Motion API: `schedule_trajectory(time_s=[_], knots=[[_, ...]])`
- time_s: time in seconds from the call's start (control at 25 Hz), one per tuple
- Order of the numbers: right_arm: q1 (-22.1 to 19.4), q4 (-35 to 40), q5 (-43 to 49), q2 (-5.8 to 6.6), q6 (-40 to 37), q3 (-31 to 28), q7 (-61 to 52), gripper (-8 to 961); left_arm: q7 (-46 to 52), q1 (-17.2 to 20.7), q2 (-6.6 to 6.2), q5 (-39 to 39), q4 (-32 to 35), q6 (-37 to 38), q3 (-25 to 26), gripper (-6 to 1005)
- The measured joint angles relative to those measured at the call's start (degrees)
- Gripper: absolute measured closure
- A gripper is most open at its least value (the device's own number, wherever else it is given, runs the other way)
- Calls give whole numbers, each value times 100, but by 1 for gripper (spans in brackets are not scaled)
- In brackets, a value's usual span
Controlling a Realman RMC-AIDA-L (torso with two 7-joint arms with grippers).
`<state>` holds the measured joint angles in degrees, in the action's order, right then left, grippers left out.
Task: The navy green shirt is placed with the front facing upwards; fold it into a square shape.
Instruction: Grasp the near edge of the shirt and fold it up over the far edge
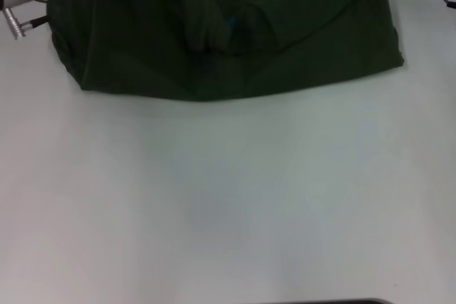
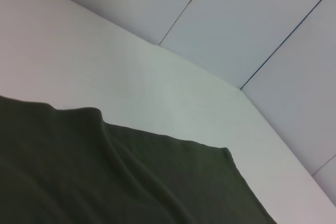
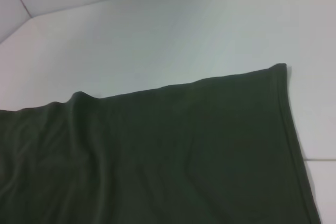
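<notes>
Head view: rumpled navy green shirt [image 1: 235, 33]

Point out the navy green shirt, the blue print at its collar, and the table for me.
navy green shirt [image 1: 299, 40]: head view, plain dark fabric right of the collar.
blue print [image 1: 232, 23]: head view, small blue mark inside the collar.
table [image 1: 228, 197]: head view, bare pale surface in front of the shirt.
</notes>
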<state>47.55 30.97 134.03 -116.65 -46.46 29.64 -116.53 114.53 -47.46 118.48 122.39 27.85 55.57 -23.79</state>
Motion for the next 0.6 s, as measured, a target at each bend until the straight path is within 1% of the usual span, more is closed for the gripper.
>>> schedule_trajectory(time_s=[0.4, 0.6], knots=[[-19, -64, 0, -64, 119, 15, 0, 883, -68, 2, 159, 0, -50, -137, 1, 944], [-65, -64, 1, -103, 129, 16, 0, 861, -88, 95, 261, -69, -5, -101, 1, 937]])
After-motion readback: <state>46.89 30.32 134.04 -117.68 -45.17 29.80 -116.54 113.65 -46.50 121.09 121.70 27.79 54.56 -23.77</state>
